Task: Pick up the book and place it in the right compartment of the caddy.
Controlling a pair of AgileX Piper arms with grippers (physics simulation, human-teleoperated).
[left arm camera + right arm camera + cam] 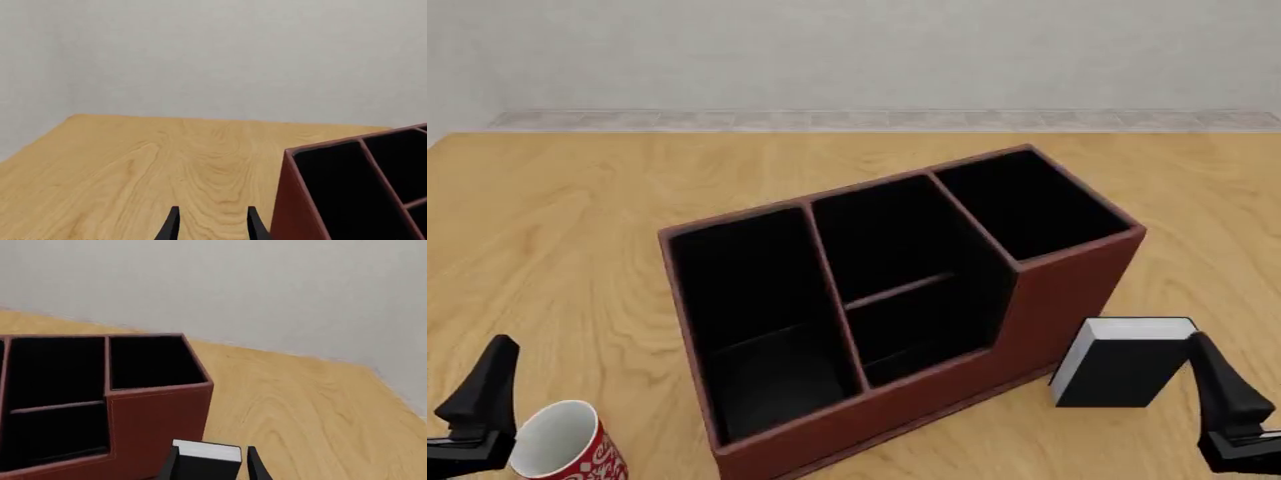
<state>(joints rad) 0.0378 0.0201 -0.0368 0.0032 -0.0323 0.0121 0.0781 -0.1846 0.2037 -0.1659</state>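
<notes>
The reddish-brown caddy (894, 300) stands mid-table. Its right compartment (1030, 200), narrow, black-lined and taller-walled, is empty; it also shows in the right wrist view (152, 362). The small black book (1121, 365) with white page edges stands upright on the table just right of the caddy's near right corner. My right gripper (1228, 400) is open, right beside the book; in the right wrist view the book (203, 460) sits just ahead of and between the spread fingertips of the gripper (212, 465). My left gripper (481, 395) is open and empty near the front left, as the left wrist view (212, 225) shows.
A red-and-white patterned mug (561, 450) stands at the front left, beside my left gripper. The caddy's left wall (293, 210) is well to the right of the left gripper. The middle section has a low crossbar (897, 290). Bare wood table (561, 220) surrounds the caddy.
</notes>
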